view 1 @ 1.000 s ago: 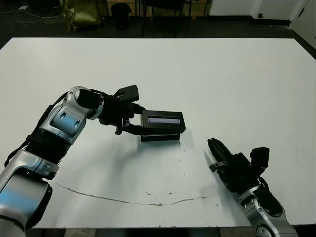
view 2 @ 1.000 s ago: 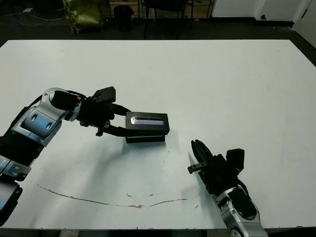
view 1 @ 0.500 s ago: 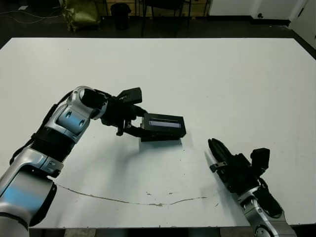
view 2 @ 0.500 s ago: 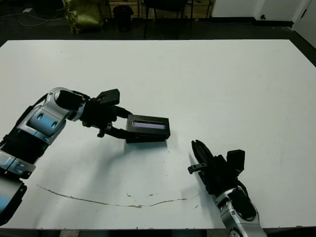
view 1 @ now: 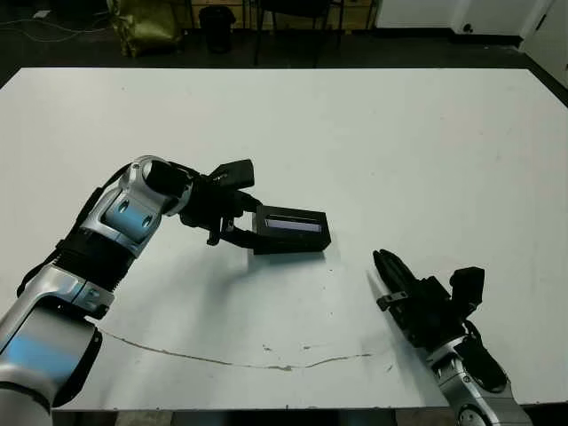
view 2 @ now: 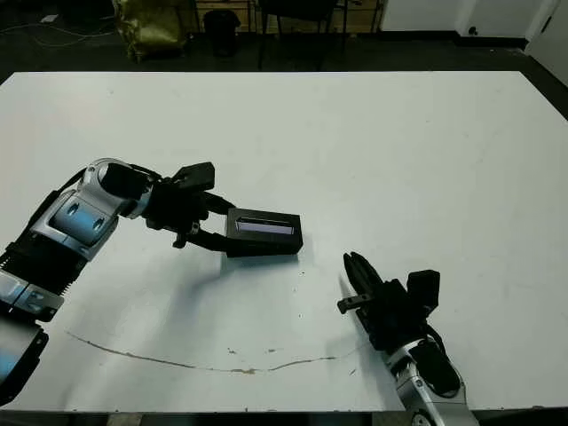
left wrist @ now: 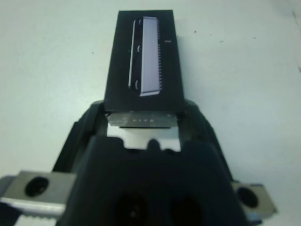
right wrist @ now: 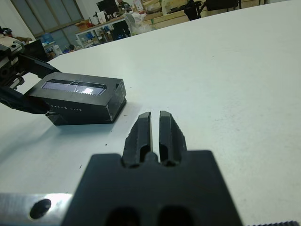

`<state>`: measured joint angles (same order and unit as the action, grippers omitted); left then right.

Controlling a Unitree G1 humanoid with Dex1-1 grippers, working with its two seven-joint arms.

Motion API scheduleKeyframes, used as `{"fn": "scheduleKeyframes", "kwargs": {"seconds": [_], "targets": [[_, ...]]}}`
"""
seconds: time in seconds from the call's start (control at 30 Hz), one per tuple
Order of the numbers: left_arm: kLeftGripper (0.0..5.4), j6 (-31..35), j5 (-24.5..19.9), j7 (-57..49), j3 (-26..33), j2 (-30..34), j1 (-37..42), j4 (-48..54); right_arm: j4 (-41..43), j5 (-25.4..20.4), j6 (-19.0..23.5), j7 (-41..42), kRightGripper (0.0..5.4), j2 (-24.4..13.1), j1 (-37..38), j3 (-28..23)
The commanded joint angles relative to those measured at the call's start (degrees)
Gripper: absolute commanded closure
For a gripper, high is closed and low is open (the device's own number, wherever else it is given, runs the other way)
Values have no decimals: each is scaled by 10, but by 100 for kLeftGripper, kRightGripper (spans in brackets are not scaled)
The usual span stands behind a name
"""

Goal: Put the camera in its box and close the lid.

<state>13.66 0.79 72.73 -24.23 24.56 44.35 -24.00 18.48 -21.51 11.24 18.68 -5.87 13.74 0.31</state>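
Left eye view has the white table (view 1: pixel 426 142) filling most of the picture, with the lid (view 1: pixel 293 225) sitting on top of the box (view 1: pixel 288 246) a little toward seven o'clock of the table's middle; the lid's greyish stripe (view 1: pixel 294 224) faces up and runs along its length; the box shows only as a dark edge under the lid, and from the right wrist view the lid looks close to flush on it, though I cannot tell whether it is fully seated; the camera does not show in any view. The left gripper (view 1: pixel 248 219) reaches in from nine o'clock of the lid, and its two black fingers (view 1: pixel 232 236) straddle the lid's short end, one at the far edge and one at the near edge, holding it; the left wrist view shows the same lid (left wrist: pixel 144 66) running away from the gripper body, its near end caught between the spread fingers. The right gripper (view 1: pixel 382 264) rests at about four o'clock from the box, well apart from it, low over the table; its fingers (right wrist: pixel 144 133) lie pressed nearly together with only a thin slit between them, holding nothing. A thin dark crack line (view 1: pixel 222 359) runs just inside the table's near edge around six o'clock.
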Motion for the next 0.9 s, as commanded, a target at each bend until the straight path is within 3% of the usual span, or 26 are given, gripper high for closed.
{"fn": "scheduleKeyframes", "kwargs": {"seconds": [0.03, 0.5, 0.9], "targets": [[303, -2, 15, 1, -7, 7, -2, -8, 2, 1, 8, -6, 540, -1, 6, -1], [303, -12, 21, 0, -8, 5, -13, -45, 5, -23, 1, 13, 540, -2, 7, -7], [303, -44, 37, -6, -15, 0, -21, -105, 43, -30, 24, -6, 540, -6, 19, -6]]}}
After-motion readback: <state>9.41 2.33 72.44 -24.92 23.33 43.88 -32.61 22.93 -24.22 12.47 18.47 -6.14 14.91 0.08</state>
